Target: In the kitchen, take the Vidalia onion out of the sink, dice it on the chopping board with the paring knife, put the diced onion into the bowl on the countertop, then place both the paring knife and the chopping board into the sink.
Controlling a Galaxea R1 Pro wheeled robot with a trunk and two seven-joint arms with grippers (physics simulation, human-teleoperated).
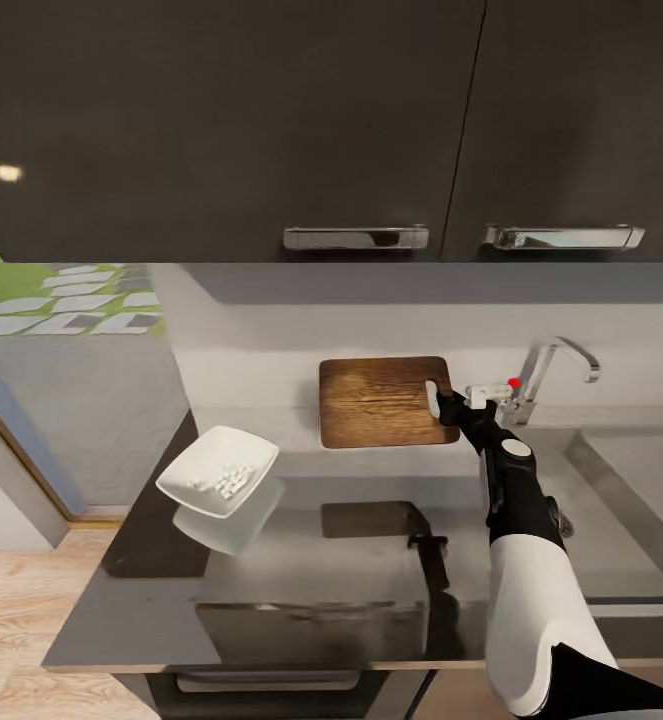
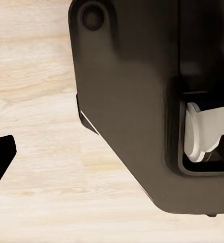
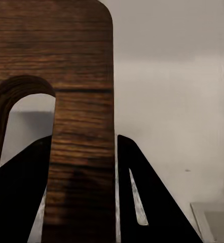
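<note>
Your right tool (image 1: pixel 441 400) is closed on the chopping board (image 1: pixel 381 402). In the right wrist view its two dark fingers (image 3: pixel 142 197) clamp the strip of wood between the oval handle slot (image 3: pixel 26 116) and the board's outer edge (image 3: pixel 81 152). From the head view the board appears lifted off the desk (image 1: pixel 371 560) and held up near the pale backsplash (image 1: pixel 271 350); its dark reflection lies separately on the glossy surface below. It hangs just left of the chrome tap (image 1: pixel 546 375).

The bowl (image 1: pixel 218 470) sits at the left end of the desk, well apart from the board, with small white diced onion pieces (image 1: pixel 229 482) inside. So you can judge the retrieving, dicing and transfer steps as done.

The sink (image 1: pixel 631 480) lies to the right, beyond the tap. The part of the basin you can see is partly covered by your right arm, and the paring knife cannot be made out there or on the desk, so whether it is already in cannot be told from here.

What is left, as far as this shows, is carrying the board rightward past the tap and lowering it into the basin. Mind the tap's lever as you swing across.

The left wrist view looks down at light wood flooring (image 2: pixel 36 76) and the robot's own dark body (image 2: pixel 137 101); both dark finger tips show, far apart, so you can tell that tool is open.
</note>
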